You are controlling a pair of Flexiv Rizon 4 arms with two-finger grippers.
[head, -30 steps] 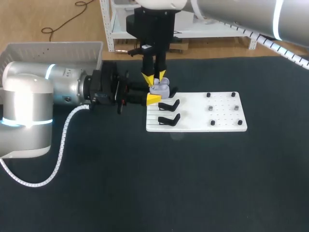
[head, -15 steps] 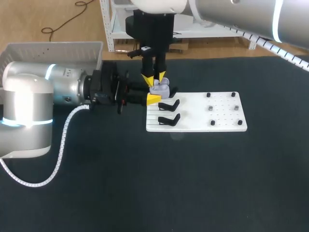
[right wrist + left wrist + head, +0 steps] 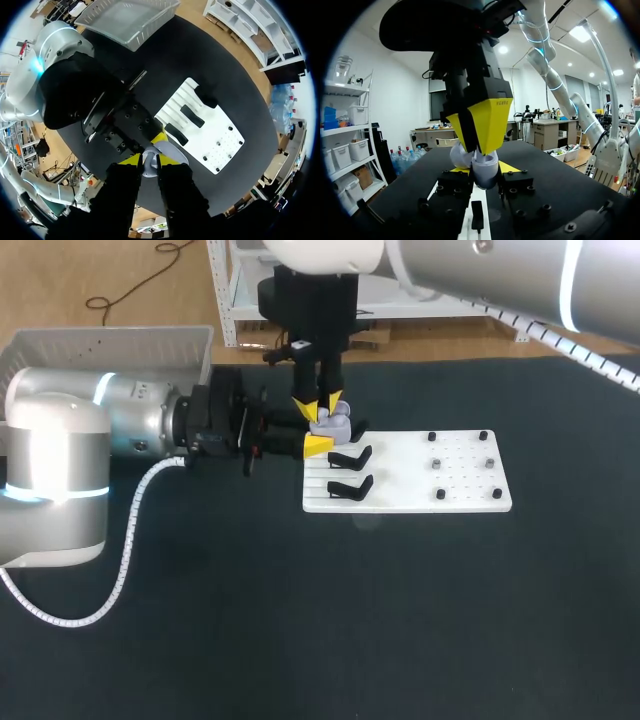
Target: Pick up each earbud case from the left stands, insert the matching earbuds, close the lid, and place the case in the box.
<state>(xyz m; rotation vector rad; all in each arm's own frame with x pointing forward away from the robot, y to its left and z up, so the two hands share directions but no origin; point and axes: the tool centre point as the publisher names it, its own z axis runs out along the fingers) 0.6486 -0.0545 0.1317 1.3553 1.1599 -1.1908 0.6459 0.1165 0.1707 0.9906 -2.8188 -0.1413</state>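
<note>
Gripper on right arm (image 3: 320, 405) is pinching a small pale earbud (image 3: 149, 169), pointing down into the lavender earbud case (image 3: 338, 423). Left gripper (image 3: 484, 169) is clamping that case from the side, at the white stand board's (image 3: 420, 495) far-left corner, beside two black stands (image 3: 350, 456).

A dark table (image 3: 400, 620) carries everything. A flat white board (image 3: 400, 480) lies on it, a little beyond the table's middle. On the left part of the board stand black stands (image 3: 350, 456); the head view shows 2 of them in full, one in front of the other, on a strip marked with thin grooves. The right part of the board holds 6 small dark pegs (image 3: 483, 436), set in 2 rows of 3. Well to the left of the board and farther back, a white box (image 3: 110, 340) sits at the table's far corner. Whether it rests on the table or just past its edge cannot be told.
</note>
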